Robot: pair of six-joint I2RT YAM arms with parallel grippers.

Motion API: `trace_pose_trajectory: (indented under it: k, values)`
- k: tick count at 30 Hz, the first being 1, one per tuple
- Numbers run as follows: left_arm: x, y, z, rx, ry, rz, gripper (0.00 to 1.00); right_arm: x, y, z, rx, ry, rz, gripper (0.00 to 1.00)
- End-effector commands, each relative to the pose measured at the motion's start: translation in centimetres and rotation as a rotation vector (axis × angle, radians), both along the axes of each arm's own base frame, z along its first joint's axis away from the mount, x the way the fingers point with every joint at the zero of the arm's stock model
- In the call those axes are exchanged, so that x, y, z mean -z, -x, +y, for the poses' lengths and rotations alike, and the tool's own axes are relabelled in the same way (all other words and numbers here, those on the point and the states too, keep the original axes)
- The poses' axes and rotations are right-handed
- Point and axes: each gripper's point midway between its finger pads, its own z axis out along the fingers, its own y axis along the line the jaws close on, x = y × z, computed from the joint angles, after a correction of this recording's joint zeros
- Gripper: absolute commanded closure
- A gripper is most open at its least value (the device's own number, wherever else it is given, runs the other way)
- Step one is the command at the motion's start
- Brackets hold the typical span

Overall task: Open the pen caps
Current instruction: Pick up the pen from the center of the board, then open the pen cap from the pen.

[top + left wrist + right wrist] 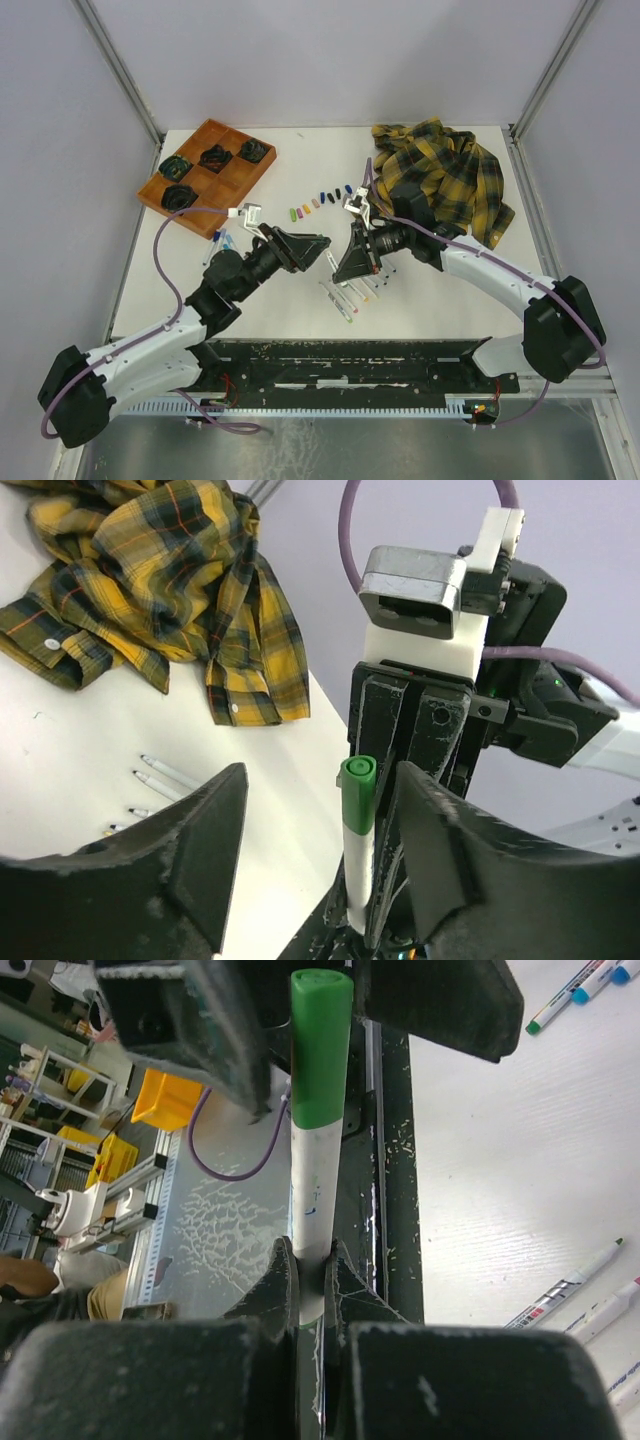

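Right end effector (310,1285) clamps a white marker barrel (312,1190). Left end effector (315,820), jaws apart, flanks its green cap (320,1045).

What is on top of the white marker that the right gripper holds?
A green cap sits on the end of the white marker, which the right gripper clamps. The cap stands between the open fingers of the left gripper. The tip under the cap is covered.
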Motion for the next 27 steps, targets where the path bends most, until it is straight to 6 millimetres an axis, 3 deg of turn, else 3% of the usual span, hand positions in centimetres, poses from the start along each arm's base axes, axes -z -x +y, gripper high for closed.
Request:
trace_pose_trajectory:
  k: [1,9,14,17,18,27]
  values:
    - [-3.2,0.5,-1.3,0.098,0.075,-0.054,0.4,-1.8,0.4,0.1,-0.049,-0.037,-0.078,1.0]
    - [-3.2,0.8,-2.2,0.157,0.088,-0.051,0.59,-1.5,0.5,0.1,-0.052,-0.018,-0.074,1.0]
    - [-3.1,1.1,-2.4,0.181,0.084,-0.057,0.77,-1.4,0.3,0.1,-0.047,-0.013,-0.072,1.0]
    - [-3.1,1.2,-2.6,0.192,0.08,-0.059,0.96,-1.4,0.3,0.2,-0.049,-0.012,-0.066,1.0]
    - [-3.0,1.2,-2.5,0.19,0.078,-0.058,0.97,-1.4,0.3,0.2,-0.049,-0.011,-0.064,1.0]
    - [-2.0,1.0,-2.7,0.191,0.086,-0.053,0.97,-3.1,0.0,1.0,-0.011,-0.077,0.032,0.64]
